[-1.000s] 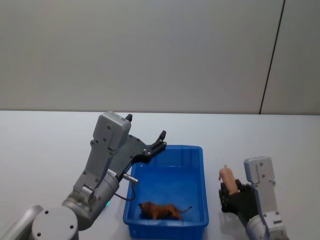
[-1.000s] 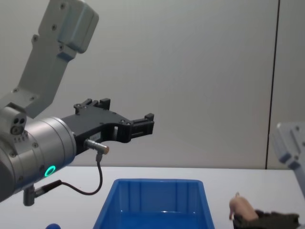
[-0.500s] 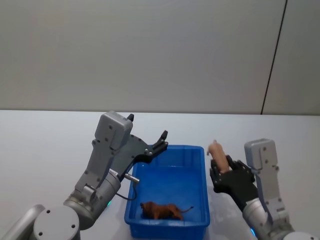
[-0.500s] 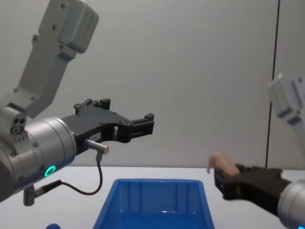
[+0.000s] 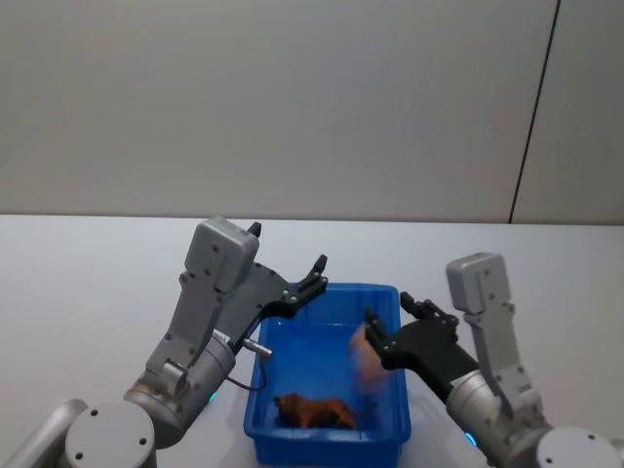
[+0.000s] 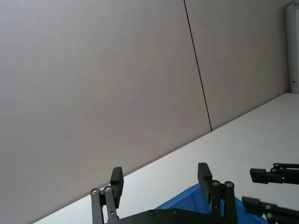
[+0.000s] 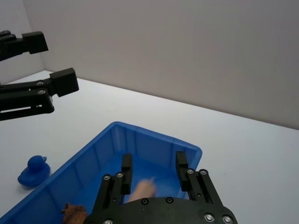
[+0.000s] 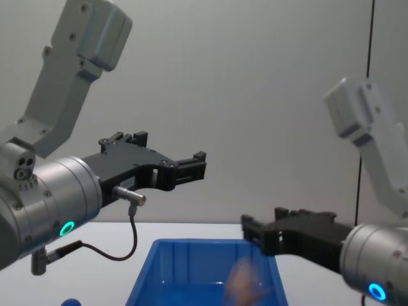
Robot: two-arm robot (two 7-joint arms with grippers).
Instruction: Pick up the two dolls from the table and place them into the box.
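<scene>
My left gripper (image 6: 160, 172) hangs spread and empty above the far-left corner of the box (image 5: 327, 447). The brown doll (image 5: 314, 410) lies inside at the near end, long axis left to right. The pink doll (image 7: 142, 189) is free on the box's right side, just below my released right gripper (image 7: 153, 162). I can't make out its outline.

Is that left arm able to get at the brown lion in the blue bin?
Probably yes. The left gripper hovers open over the far left corner of the blue bin, and the brown lion lies uncovered at its near end. The right gripper, open over the right side, might crowd it.
</scene>
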